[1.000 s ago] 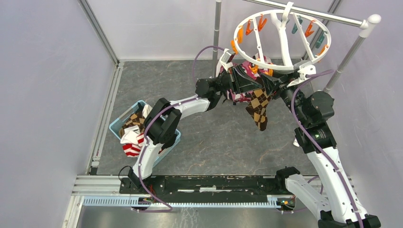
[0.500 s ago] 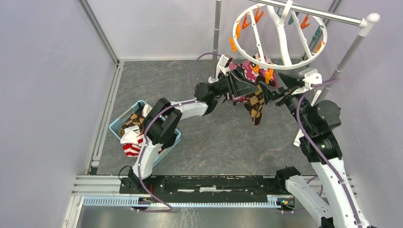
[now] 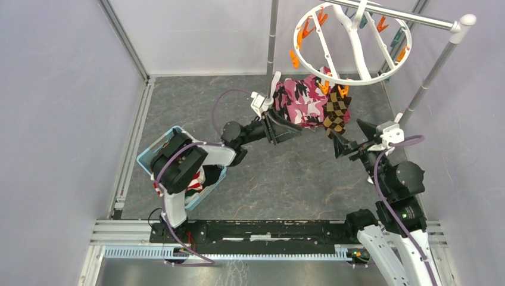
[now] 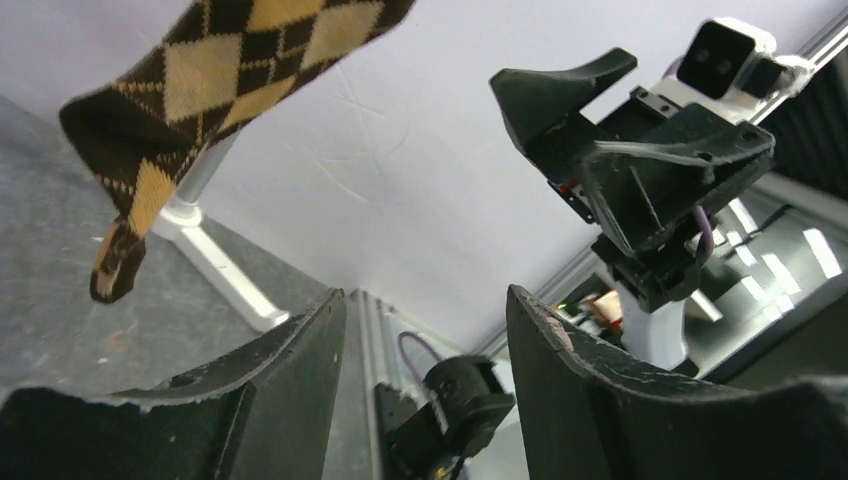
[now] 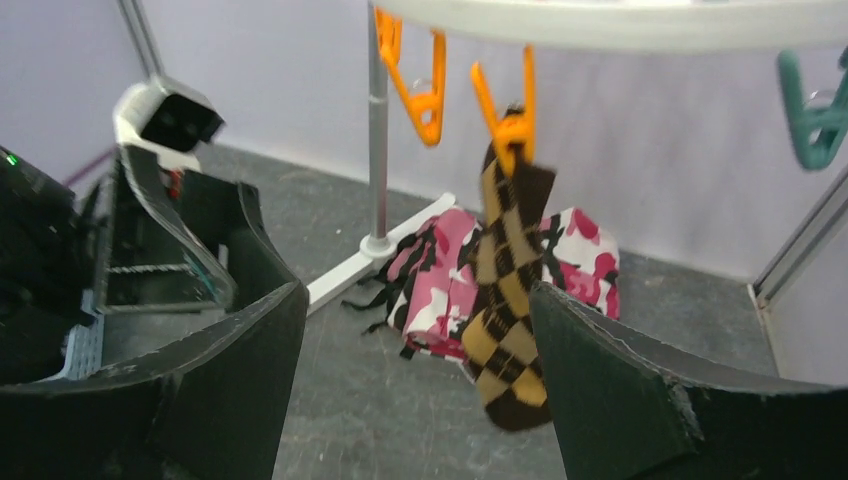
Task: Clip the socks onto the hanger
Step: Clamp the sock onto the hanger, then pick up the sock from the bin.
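Both grippers open and empty, with one argyle sock clipped on the hanger.

In my left wrist view the left gripper point(image 4: 425, 335) has its fingers point(image 4: 290, 360) well apart with nothing between them. It touches neither the argyle sock point(image 4: 220, 60) hanging up to its left nor anything else I can see. The right gripper point(image 5: 415, 340) is spread wide too, and its fingers point(image 5: 600, 380) are bare. The sock hangs beyond the tips rather than inside the gap. That sock point(image 5: 505, 290) dangles from an orange clothespin point(image 5: 510, 125) on the rim of the hanger point(image 5: 600, 20), in front of the camouflage cloth point(image 5: 440, 280). From the top camera I see the two grippers on either side of the sock point(image 3: 336, 116), left point(image 3: 296, 126) and right point(image 3: 351, 138), both just below the ring point(image 3: 298, 47).
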Action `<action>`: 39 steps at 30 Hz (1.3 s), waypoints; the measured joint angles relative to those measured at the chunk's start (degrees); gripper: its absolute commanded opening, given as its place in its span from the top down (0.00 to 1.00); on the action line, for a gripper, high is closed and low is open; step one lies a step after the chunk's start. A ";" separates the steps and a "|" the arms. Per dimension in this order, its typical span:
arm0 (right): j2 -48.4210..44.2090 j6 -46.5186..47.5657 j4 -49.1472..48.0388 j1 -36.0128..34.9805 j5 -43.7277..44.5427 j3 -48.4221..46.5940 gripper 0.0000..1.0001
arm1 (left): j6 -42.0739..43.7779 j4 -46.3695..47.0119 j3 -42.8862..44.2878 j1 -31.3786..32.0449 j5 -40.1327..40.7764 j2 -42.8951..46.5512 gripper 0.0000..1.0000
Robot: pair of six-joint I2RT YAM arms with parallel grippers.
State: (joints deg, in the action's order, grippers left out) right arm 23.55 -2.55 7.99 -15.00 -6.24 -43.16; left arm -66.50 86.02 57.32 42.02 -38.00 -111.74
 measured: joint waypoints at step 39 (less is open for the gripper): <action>1.27 -5.77 -21.27 -0.66 -29.51 31.28 0.18 | 44.00 -109.00 -14.91 -0.37 68.24 68.91 0.28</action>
State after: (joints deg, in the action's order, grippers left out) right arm 24.82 -8.32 -13.28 -15.66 -35.75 -11.88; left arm -22.50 -22.98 42.41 41.65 30.24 -42.83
